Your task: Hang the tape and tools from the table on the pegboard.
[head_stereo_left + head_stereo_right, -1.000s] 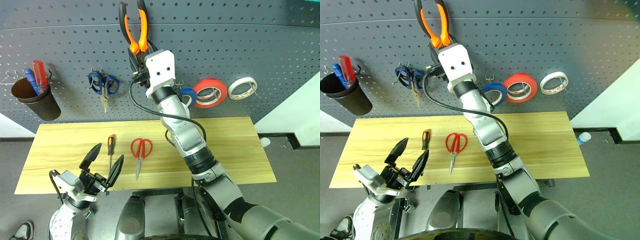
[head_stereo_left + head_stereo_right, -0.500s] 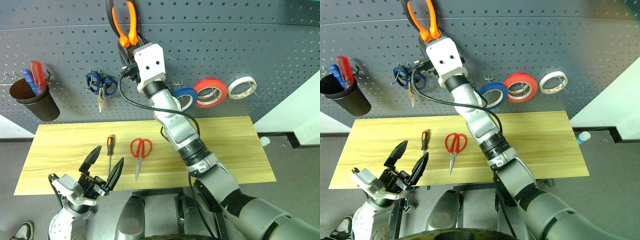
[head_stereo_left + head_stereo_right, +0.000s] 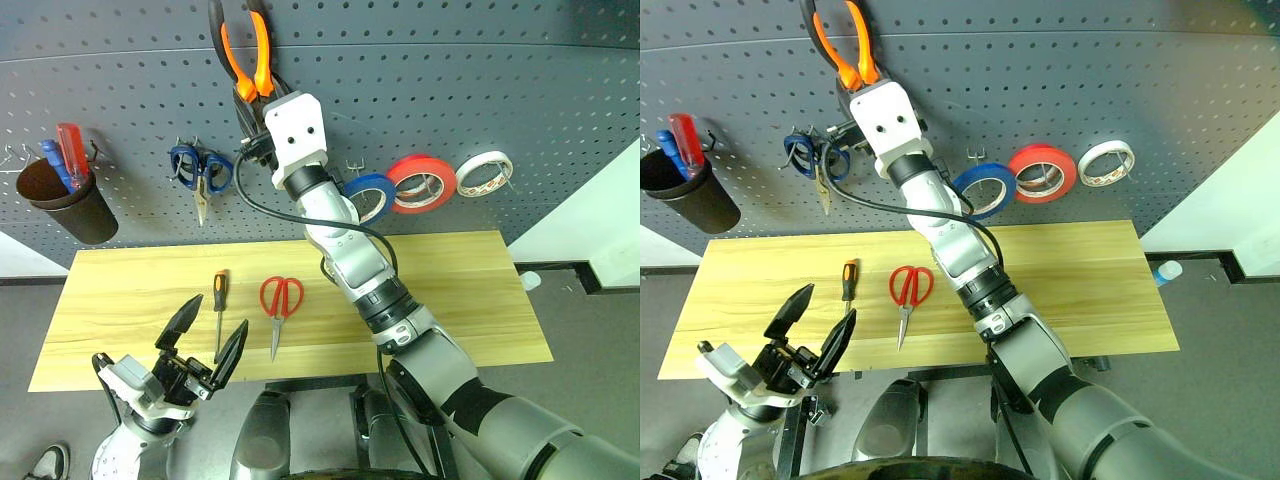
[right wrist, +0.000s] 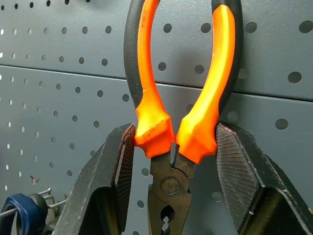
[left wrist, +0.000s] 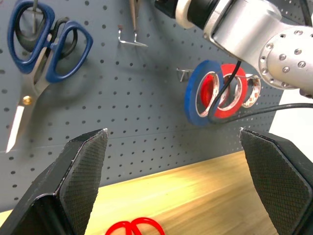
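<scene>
Orange-handled pliers [image 3: 248,50] are held handles-up against the dark grey pegboard [image 3: 480,90], high up, with my right gripper [image 3: 256,96] shut on them just below the handles [image 4: 145,88]. The blue tape [image 3: 372,195] hangs on a hook, partly behind my right arm. Red-handled scissors [image 3: 281,298] and the thin orange-and-black screwdriver [image 3: 220,292] lie on the wooden table [image 3: 450,290]. My left gripper [image 3: 205,342] is open and holds nothing, near the table's front edge, just in front of the screwdriver.
Blue-handled scissors [image 3: 203,170] hang left of the pliers. A dark cup [image 3: 65,195] with a red and a blue screwdriver hangs at far left. A red roll [image 3: 422,183] and a whitish roll [image 3: 484,174] hang right of the blue tape. A bare hook [image 5: 128,40] sticks out beside the blue-handled scissors.
My right gripper has carried the pliers a little to the left along the pegboard. The left gripper stays about where it was, still open.
</scene>
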You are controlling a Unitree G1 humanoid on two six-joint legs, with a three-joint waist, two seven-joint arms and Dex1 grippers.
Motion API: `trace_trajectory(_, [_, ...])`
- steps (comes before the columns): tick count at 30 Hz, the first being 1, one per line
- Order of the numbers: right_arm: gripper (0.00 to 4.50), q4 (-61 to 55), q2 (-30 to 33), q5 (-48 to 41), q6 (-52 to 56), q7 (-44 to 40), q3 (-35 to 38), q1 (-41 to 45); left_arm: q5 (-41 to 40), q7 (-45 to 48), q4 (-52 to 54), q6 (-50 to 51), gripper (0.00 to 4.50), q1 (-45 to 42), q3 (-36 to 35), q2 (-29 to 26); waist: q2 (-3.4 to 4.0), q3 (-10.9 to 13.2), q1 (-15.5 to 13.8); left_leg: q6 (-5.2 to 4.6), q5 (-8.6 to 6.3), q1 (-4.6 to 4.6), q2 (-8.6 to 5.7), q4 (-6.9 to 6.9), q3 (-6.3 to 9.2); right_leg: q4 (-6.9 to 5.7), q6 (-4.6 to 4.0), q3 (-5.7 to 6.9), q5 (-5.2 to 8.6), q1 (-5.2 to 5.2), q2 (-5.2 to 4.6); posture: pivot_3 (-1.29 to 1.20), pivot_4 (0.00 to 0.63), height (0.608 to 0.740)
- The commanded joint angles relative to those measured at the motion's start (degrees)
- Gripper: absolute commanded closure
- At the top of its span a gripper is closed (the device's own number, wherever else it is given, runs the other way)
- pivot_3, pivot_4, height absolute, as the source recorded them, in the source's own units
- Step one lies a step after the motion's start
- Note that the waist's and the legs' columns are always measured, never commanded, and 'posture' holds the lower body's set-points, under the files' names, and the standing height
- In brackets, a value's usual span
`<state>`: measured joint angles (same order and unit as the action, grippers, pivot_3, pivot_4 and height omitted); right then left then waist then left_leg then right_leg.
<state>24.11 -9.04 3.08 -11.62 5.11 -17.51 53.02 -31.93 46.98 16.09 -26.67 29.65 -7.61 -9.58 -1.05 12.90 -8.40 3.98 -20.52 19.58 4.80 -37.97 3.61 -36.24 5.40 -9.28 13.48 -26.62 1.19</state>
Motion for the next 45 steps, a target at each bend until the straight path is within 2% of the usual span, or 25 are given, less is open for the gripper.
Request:
trace_trajectory(1, [2.41, -1.1, -8.1, -0.6, -1.3, 0.6, -0.8, -0.6, -0.4, -0.6, 3.0, -0.6, 0.00, 1.4, 0.1, -0.3, 0.01, 0.0, 0.0, 0.00, 0.00, 0.01, 0.00, 0.02, 0.00, 0.00, 0.00, 0.00, 0.00, -0.02, 0.00, 0.43, 0.227, 0.740])
trace_trajectory(11, [2.41, 2.1, -8.2, -1.2, -2.8, 1.5, -0.5, 0.9, -1.4, -1.2, 5.6, -0.3, 0.00, 3.5, -0.1, -1.1, 0.40, 0.4, 0.0, -0.01, -0.01, 0.20, 0.00, 0.04, 0.01, 0.03, 0.00, 0.00, 0.01, -0.18, 0.00, 0.45, 0.243, 0.740])
trace_trajectory(16, [2.41, 4.0, -8.0, -1.4, -4.1, 1.9, -0.1, 1.7, -1.9, -1.4, 6.1, 0.0, 0.00, 3.7, -0.1, -1.7, 0.40, 0.4, -0.1, -0.01, 0.00, 0.71, 0.00, 0.00, 0.02, 0.01, 0.01, 0.00, 0.00, -0.64, 0.00, 0.45, 0.246, 0.740])
trace_trajectory(23, [2.41, 4.5, -8.0, -1.3, -4.7, 2.3, -0.3, 1.2, -2.1, -1.2, 5.7, 0.1, 0.00, 3.2, -0.3, -2.2, 0.46, 0.6, -0.1, -0.01, 0.00, 0.77, 0.00, 0.00, 0.02, 0.02, 0.01, 0.01, 0.00, -0.71, 0.00, 0.45, 0.248, 0.740])
trace_trajectory(45, [2.41, -3.9, -7.1, -2.1, 0.0, 0.0, -6.3, -7.2, -1.2, -0.9, 3.8, -1.1, 0.00, 2.1, 0.2, -1.1, 0.54, 0.6, 0.2, -0.01, 0.00, 0.85, 0.00, 0.05, 0.01, 0.09, 0.01, 0.01, 0.01, -0.80, 0.00, 0.43, 0.239, 0.740])
